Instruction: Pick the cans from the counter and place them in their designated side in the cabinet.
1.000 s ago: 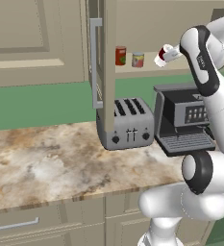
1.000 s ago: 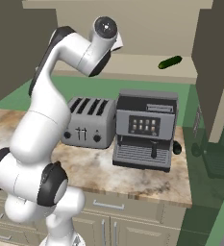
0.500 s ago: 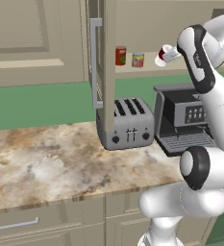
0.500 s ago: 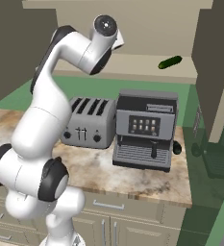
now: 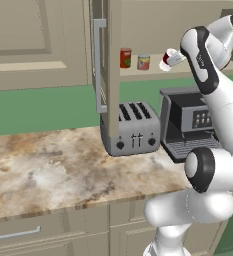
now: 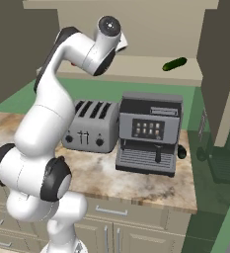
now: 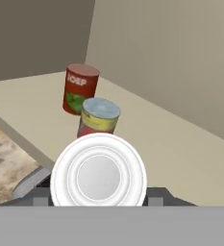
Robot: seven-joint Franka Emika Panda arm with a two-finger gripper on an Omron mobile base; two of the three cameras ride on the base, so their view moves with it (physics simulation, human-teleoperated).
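Two cans on shelf: a tall red can [image 5: 125, 57] and a short banded can [image 5: 143, 62] were seen standing side by side on the cabinet shelf [image 5: 153, 73], just right of the open door [image 5: 109, 65].
Hand view: the banded can [image 7: 99, 118] was seen in front of the red can [image 7: 80, 89], both upright, near the shelf's back corner.
Held can: a red-and-white can [image 5: 168, 59] was held tilted, its white end turned toward the hand camera [image 7: 98, 176].
Held can position: it was seen above the shelf, right of the banded can and apart from it; contact with the shelf could not be told.
Gripper: the gripper [image 5: 174, 60] was clamped on the red-and-white can, jaws pressed against its sides.
Arm: it was raised from the base up to shelf height [image 6: 72, 54].
Counter: a toaster [image 5: 133, 129] and a coffee machine [image 6: 148, 132] were seen side by side on the counter [image 5: 43, 172].
Green object: a small dark green object [image 6: 174, 63] was seen lying on the shelf, well to the right.
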